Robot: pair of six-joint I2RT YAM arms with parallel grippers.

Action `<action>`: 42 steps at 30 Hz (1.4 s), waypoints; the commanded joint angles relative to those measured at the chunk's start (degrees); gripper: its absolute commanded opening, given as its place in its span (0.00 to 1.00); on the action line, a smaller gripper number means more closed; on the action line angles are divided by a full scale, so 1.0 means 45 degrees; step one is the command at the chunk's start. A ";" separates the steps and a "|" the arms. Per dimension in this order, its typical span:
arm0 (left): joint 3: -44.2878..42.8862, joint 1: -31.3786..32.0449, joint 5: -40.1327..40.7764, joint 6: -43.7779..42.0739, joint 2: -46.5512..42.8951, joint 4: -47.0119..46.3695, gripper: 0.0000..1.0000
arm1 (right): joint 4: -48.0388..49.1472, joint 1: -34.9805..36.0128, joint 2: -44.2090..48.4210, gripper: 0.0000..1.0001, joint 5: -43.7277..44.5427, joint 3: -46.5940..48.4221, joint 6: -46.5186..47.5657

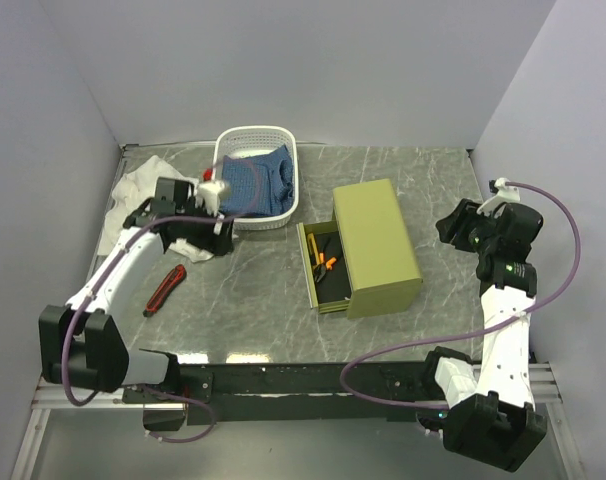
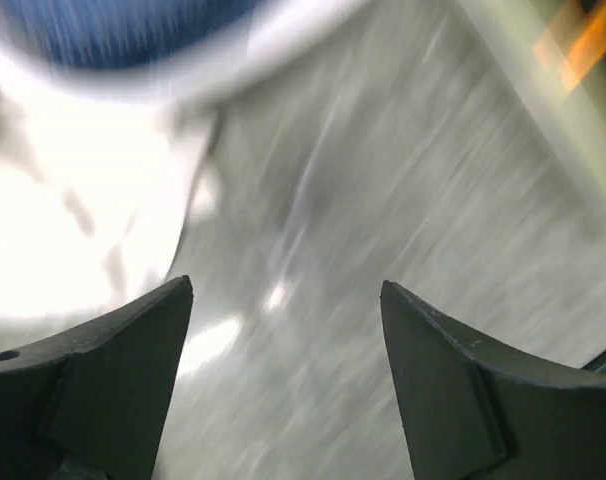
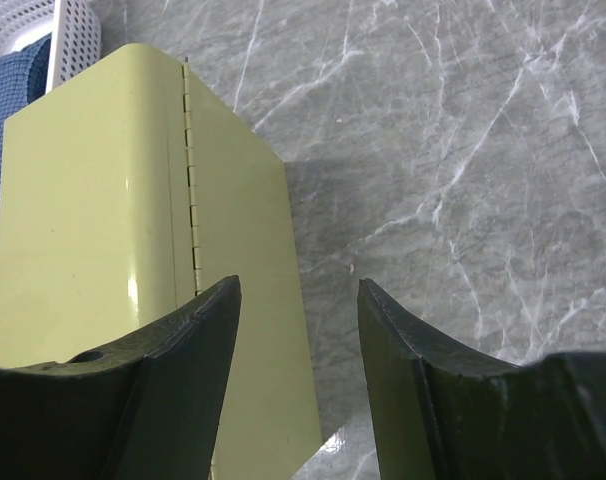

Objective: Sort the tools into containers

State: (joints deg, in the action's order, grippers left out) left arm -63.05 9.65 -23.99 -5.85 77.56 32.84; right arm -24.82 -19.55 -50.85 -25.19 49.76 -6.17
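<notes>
The olive-green drawer chest [image 1: 380, 243] stands mid-table with its bottom drawer [image 1: 318, 268] pulled out to the left; orange-black tools [image 1: 326, 262] lie in it. The white perforated basket [image 1: 255, 180] with blue fabric stands behind it to the left. A red and black hand tool [image 1: 166, 288] lies on the table at the left. My left gripper [image 1: 198, 238] is open and empty just in front of the basket; its view is motion-blurred [image 2: 286, 285]. My right gripper [image 1: 461, 230] is open and empty to the right of the chest [image 3: 113, 200], above the table [image 3: 298, 290].
A crumpled white cloth [image 1: 141, 188] lies at the back left beside the basket and shows bright in the left wrist view [image 2: 73, 200]. White walls enclose the grey marble table [image 1: 253, 300] on three sides. The basket's corner shows in the right wrist view [image 3: 71, 28].
</notes>
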 commanded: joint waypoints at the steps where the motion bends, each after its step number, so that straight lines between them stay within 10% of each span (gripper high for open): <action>1: 0.1372 -0.0384 0.2901 -0.5531 -0.0868 0.2604 0.83 | 0.0632 -0.0108 -0.0184 0.58 -0.0223 0.0329 -0.0151; 19: 0.1686 -0.3140 0.4569 -0.5478 0.3291 0.2136 0.78 | 0.0535 -0.0147 0.0069 0.59 -0.0106 0.0017 -0.0034; 23: 0.1239 -0.3199 0.3907 -0.5400 0.3623 0.2466 0.59 | 0.0534 -0.0128 0.0070 0.59 -0.0105 0.0037 -0.0015; 27: -0.0068 -0.3199 0.2056 -0.4680 0.4034 0.3773 0.19 | 0.0574 -0.0128 0.0011 0.59 -0.0125 0.0095 -0.0053; 32: -0.1964 -0.2304 -0.2547 -0.3859 0.3528 0.5026 0.08 | 0.0632 -0.0128 -0.0009 0.59 -0.0125 0.0096 -0.0034; 37: -0.2436 0.0352 -0.6402 0.0429 0.2941 0.1815 0.06 | 0.0594 -0.0147 -0.0028 0.59 -0.0183 0.0056 -0.0132; 42: -0.0915 0.1681 -0.6078 0.9498 0.2686 -0.5935 0.04 | 0.0535 -0.0128 -0.0087 0.59 -0.0203 0.0251 -0.0132</action>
State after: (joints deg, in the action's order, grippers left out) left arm -71.11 14.85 -45.52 1.83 92.07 33.61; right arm -23.99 -19.77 -51.57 -25.96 49.50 -6.57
